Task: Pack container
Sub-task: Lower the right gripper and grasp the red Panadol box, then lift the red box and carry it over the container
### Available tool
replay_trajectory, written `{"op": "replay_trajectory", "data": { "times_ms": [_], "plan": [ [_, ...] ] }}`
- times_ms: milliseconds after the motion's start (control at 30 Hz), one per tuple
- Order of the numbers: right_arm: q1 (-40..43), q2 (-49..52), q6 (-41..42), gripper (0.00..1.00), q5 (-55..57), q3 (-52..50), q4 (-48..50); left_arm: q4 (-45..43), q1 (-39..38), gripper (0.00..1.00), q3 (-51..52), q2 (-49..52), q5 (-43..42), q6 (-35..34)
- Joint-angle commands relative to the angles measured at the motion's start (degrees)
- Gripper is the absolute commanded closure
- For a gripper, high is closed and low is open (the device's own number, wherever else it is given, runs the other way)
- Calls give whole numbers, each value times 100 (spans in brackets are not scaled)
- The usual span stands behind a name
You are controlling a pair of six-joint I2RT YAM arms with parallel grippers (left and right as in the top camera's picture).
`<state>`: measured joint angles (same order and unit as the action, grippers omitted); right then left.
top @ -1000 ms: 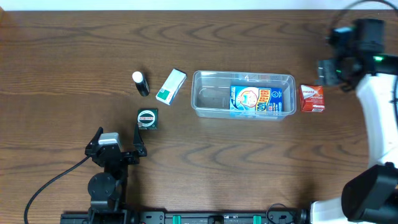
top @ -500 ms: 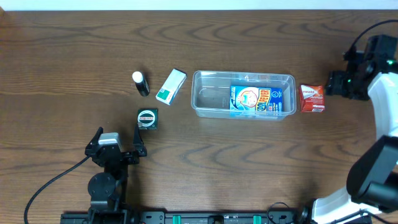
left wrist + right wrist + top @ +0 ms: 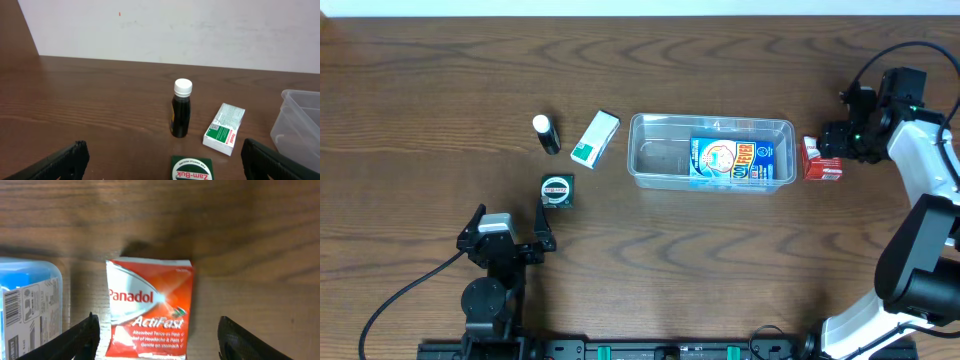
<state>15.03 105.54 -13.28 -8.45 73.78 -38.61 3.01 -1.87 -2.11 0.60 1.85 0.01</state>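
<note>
I am holding my left gripper (image 3: 510,225) wide open, close to my own edge of the table (image 3: 720,270). It is gripping nothing and it is pointing to 12 o'clock. Just past it, at about 1 o'clock, a small dark green square box with a round white label is sitting. The left wrist view is showing the words "Zam-Buk" on its label.

Farther out, at 12 o'clock from the dark green box, a little dark bottle (image 3: 181,112) with a white cap is standing up straight. A green and white box (image 3: 595,137) is lying flat near the bottle, at its 3 o'clock side, and the two are not touching.

The container (image 3: 658,158) is sitting in the middle of the table, at 3 o'clock from that box. Its long sides are running from 9 o'clock to 3 o'clock. A blue box (image 3: 732,160) is lying flat inside it, in the 3 o'clock half. The 9 o'clock half is showing only bare see-through plastic.

Just beside the container's 3 o'clock end, with a small gap, a red Panadol box (image 3: 150,305) is lying on the wood. I am hanging my right gripper (image 3: 832,150) over this box. Its fingers (image 3: 87,337) are standing wide apart, one on each side of the box, and they are not touching it. This gripper is holding nothing too.
</note>
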Motion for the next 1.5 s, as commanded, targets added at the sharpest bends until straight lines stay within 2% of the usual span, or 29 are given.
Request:
{"op": "replay_trajectory", "data": {
  "times_ms": [0, 700, 1000, 1133, 1267, 1467],
  "plan": [
    [-114, 28, -330, 25, -149, -216, 162, 96, 35, 2, 186, -28, 26, 37],
    [-155, 35, -525, 24, 114, -1342, 1617, 96, 35, 2, 186, -28, 26, 37],
    [-155, 35, -522, 34, 114, -1408, 1718, 96, 35, 2, 186, -28, 26, 37],
    [-155, 33, -525, 28, 168, -1405, 1714, 96, 35, 2, 186, -28, 26, 37],
    [-153, 33, -522, 32, 367, -1405, 1718, 96, 35, 2, 186, -28, 26, 37],
    [-155, 31, -431, 48, 413, -1388, 1716, 96, 35, 2, 186, -28, 26, 37]
  ]
}}
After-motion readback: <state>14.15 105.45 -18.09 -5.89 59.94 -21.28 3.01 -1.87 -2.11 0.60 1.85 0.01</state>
